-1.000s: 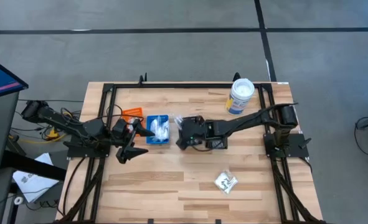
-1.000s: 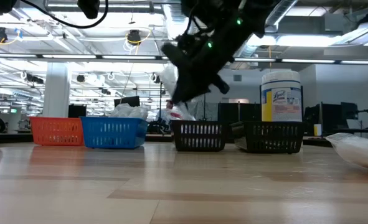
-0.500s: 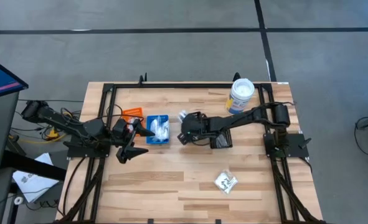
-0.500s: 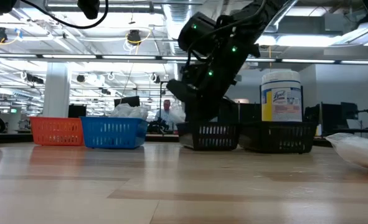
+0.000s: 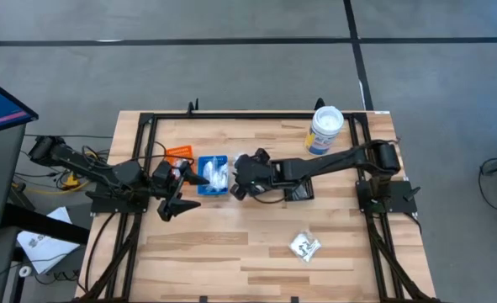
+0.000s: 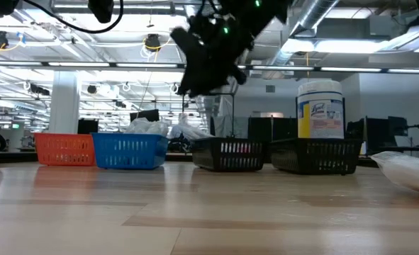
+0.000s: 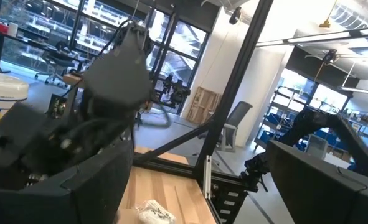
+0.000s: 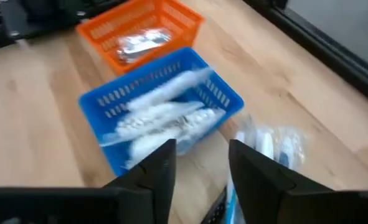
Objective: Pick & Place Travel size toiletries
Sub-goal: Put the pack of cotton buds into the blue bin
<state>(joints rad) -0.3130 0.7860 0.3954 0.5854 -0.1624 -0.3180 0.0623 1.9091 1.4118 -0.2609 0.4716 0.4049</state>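
high view: the right claw is hovering near the middle of the counter, just beside the blue bin, which is holding white packets. the orange bin is sitting next to the blue one toward the left edge. the left claw is waiting by the left edge, fingers spread apart. a white tub is standing near the far right corner, and a silvery sachet is lying alone toward the near right corner.

low view: the right claw is hanging above the black bins, clear of them.

right wrist view: the fingers are standing apart with nothing between them, and a clear-wrapped stick with blue is lying in the black bin just beside the blue bin. silvery sachets are resting in the orange bin.

left wrist view: the left fingers are standing wide apart, gripping nothing.
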